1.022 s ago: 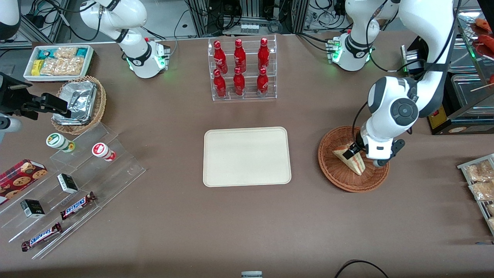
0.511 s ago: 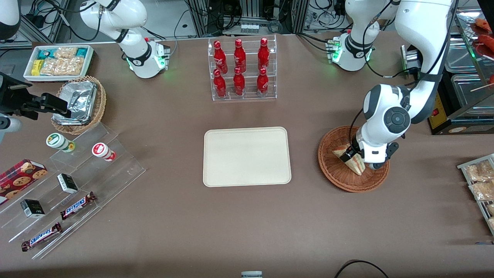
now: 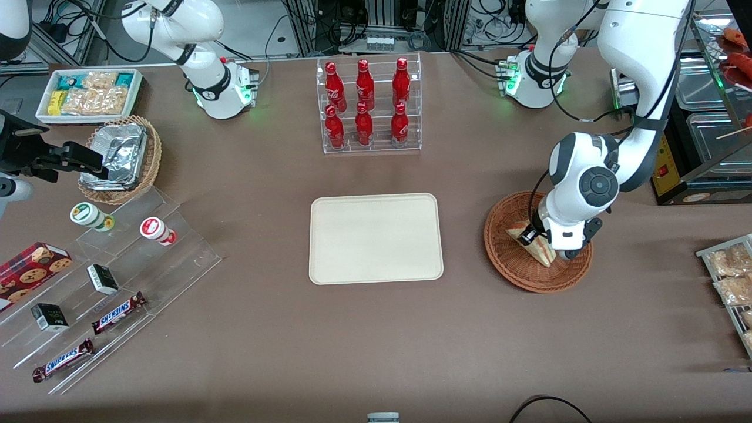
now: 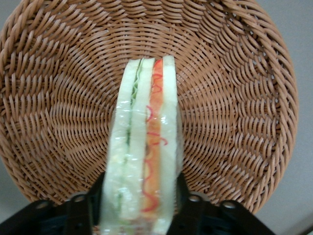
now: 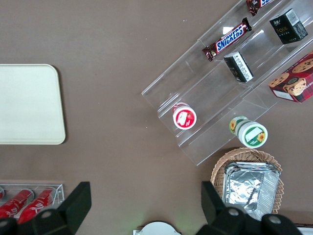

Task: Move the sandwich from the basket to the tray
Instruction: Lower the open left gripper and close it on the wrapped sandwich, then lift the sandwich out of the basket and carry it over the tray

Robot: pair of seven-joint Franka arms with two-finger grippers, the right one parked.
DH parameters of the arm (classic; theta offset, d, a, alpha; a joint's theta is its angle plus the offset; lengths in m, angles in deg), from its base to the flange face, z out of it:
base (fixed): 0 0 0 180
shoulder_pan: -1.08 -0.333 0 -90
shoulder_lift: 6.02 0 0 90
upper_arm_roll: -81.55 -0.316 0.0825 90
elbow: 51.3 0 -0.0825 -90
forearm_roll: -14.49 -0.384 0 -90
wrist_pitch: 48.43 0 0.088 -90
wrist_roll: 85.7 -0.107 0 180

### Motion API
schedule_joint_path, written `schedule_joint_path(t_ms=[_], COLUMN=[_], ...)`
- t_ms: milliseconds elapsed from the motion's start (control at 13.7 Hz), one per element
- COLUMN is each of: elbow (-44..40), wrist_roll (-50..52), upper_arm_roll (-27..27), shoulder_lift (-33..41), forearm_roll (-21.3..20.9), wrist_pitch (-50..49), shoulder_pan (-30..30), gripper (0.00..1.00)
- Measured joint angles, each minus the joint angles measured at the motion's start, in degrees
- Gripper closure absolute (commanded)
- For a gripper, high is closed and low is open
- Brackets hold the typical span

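Wrist view: gripper [image 4: 139, 208] clamped on sandwich [image 4: 144, 147] in basket [image 4: 234, 98]; tray [image 3: 376, 238] bare.

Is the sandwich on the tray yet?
No, the sandwich is in the basket between the gripper's fingers; the tray holds nothing.

The sandwich [image 3: 536, 244] lies in the basket [image 3: 517, 274] toward the working arm's end of the table, with the gripper [image 3: 536, 234] down in the basket at the sandwich, fingers [image 4: 188, 208] either side of it. Taking the tray [image 3: 376, 238] as dial centre, the basket sits at three o'clock and the bottle rack [image 3: 369, 104] at twelve, farther from the front camera.
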Motion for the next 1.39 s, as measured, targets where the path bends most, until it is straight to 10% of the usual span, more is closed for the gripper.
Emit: schedule_joint_path(t_ms=[949,1387], elbow=[-15.6,-26.1], wrist_roll=[-1.1,-1.6], upper_arm_roll=[1.0,3.7], shoulder_lift=[2.6,-7.2], forearm_roll=[-1.7,0.6], wrist_pitch=[-22.1,-21.9], shoulder_pan=[6.0,16.4], gripper=[1.0,1.0])
